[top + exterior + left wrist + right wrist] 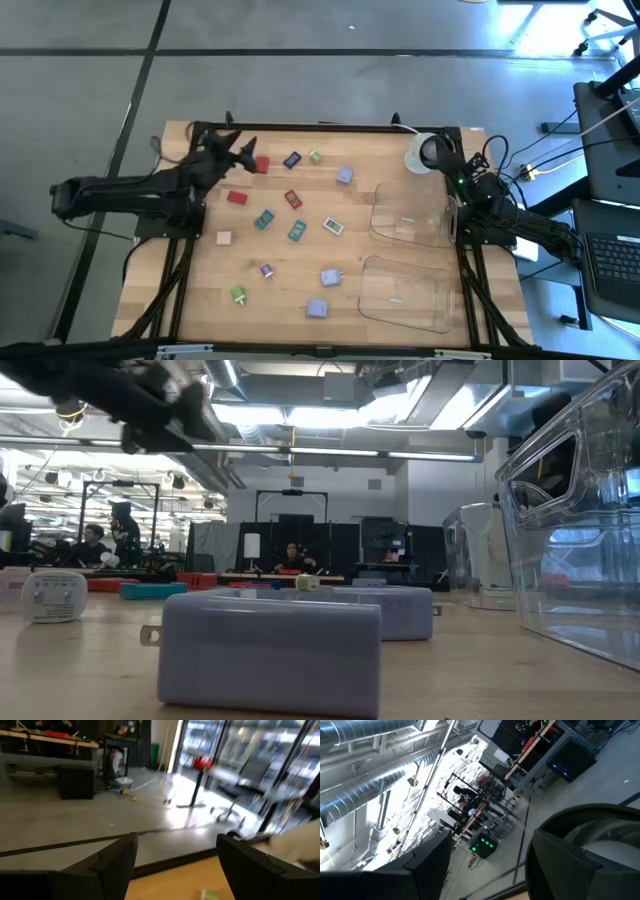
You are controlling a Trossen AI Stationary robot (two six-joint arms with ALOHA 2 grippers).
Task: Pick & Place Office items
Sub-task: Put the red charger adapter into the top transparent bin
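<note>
High view: light wooden table [200, 300] with black frame, arms entering from either side.

Left gripper [243, 147] sits at upper left of the table, near the far edge. Fingers spread apart, nothing between them. Left wrist view agrees: two dark fingers [112, 862] stand apart with only floor and table edge in the gap.

Right gripper [441, 152] at upper right, over the white round object by the far edge. Right wrist view shows its fingers [427, 857] parted, with no item held; a dark curved rim sits at the lower right of that frame.

Office items lie scattered across the middle of the table, none in a gripper:
- small red block [262, 165] just beside the left gripper's tips
- blue block [292, 159] and green piece [315, 156] to its right
- lavender block [345, 176] further right
- red block [237, 197] and red piece [292, 200] mid-left
- two teal pieces [264, 220], [297, 231] centre
- white piece [333, 227] right of them
- pink block [224, 238] at left
- lower down: purple piece [266, 270], green piece [238, 294], lavender blocks [329, 277], [316, 309]

Two clear plastic trays, one at centre right [385, 230], one at lower right [375, 300]; both look bare inside.

Low view: lavender block [270, 655] large in the foreground; people seated in the room behind.
</note>
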